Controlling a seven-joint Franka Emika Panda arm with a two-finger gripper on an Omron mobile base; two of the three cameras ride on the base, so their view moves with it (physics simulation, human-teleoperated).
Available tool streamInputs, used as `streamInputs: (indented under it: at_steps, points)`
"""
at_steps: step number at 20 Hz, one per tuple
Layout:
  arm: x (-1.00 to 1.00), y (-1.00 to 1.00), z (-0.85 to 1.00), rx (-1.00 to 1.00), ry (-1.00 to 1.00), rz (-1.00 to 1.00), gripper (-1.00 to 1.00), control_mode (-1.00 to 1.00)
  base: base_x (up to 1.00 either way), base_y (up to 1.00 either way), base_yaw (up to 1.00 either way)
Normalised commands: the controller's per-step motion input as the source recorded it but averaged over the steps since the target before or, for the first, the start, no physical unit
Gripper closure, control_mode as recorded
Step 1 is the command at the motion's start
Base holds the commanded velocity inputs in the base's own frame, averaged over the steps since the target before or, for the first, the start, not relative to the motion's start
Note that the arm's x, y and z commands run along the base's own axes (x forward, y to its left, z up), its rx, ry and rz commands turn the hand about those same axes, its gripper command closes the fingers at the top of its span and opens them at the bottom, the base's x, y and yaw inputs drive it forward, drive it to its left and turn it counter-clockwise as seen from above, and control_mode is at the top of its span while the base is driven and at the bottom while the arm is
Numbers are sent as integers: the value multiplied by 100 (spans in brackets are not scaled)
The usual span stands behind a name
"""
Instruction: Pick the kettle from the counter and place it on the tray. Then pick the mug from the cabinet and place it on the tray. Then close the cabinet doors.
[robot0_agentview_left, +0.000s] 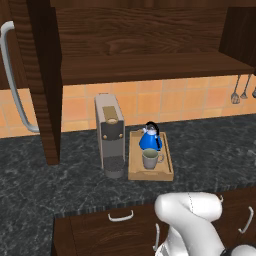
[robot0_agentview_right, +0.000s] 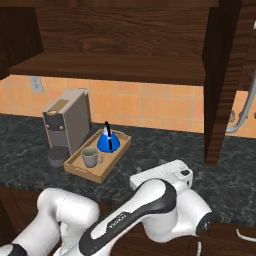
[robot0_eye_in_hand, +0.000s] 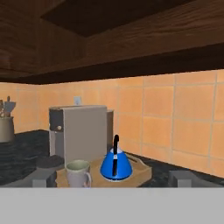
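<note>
The kettle and the mug both stand inside the tray, which lies on the table just beside the coffee machine, toward the table's back edge near the tiled wall; the kettle occupies the tray's rear half, the mug its front half, and they stand close together without clear contact. I judge both placing steps complete, so the step in hand is closing the cabinet doors. My tool is empty, with its fingers spread fully apart, and it looks level across the table toward the tray from the front edge side. The cabinet is open above: the left door stands swung out over the table with its silver bar handle facing away from the opening, and the right door stands swung out likewise. To close well, I should raise my tool clear of the tray, bring it to the outer face of one door near its free edge, and push along the door's arc until it seats. I should not catch the bar handle or sweep low over the kettle. Repeat for the second door.
</note>
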Motion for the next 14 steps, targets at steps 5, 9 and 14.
streamInputs:
  at_steps: [5, 9, 14]
  points:
    - [-36, -12, 32, 0, -32, 7, -100, -100, 0, 0, 0]
    - [-34, -18, 10, 0, -18, 0, -100, -100, 0, 0, 0]
    - [-1, -39, 5, 0, -7, 0, -100, -100, 0, 0, 0]
